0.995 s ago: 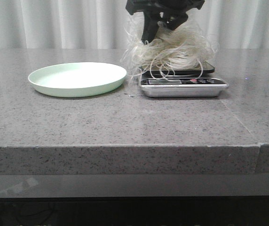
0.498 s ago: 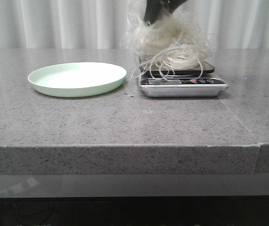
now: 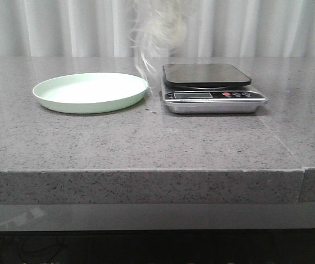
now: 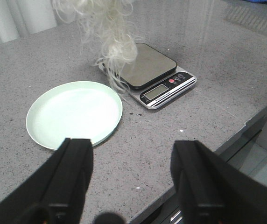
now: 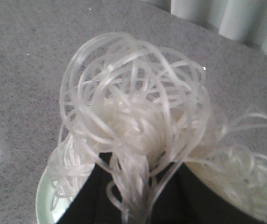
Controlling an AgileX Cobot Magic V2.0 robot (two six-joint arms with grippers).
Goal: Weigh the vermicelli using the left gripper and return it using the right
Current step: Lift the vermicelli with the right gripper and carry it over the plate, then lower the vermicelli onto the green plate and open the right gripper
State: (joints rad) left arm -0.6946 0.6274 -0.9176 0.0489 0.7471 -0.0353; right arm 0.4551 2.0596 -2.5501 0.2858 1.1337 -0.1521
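The vermicelli (image 3: pixel 158 30) is a white curly noodle mass hanging in the air above the gap between the pale green plate (image 3: pixel 90 91) and the scale (image 3: pixel 212 88); it is blurred in the front view. It also shows in the left wrist view (image 4: pixel 109 32). My right gripper (image 5: pixel 140 196) is shut on the vermicelli (image 5: pixel 133 135), its strands pinched between the black fingers; the gripper is above the front view's top edge. My left gripper (image 4: pixel 133 168) is open and empty, held over the table's front edge, near the plate (image 4: pixel 75 114).
The scale (image 4: pixel 150 74) has a bare black platform, a display and buttons on its silver front. The grey stone table (image 3: pixel 157 143) has a front edge close to the camera. White curtains hang behind.
The vermicelli has been lifted off the scale and carried up and left toward the plate. The scale's platform is now bare. The right gripper has risen out of the front view.
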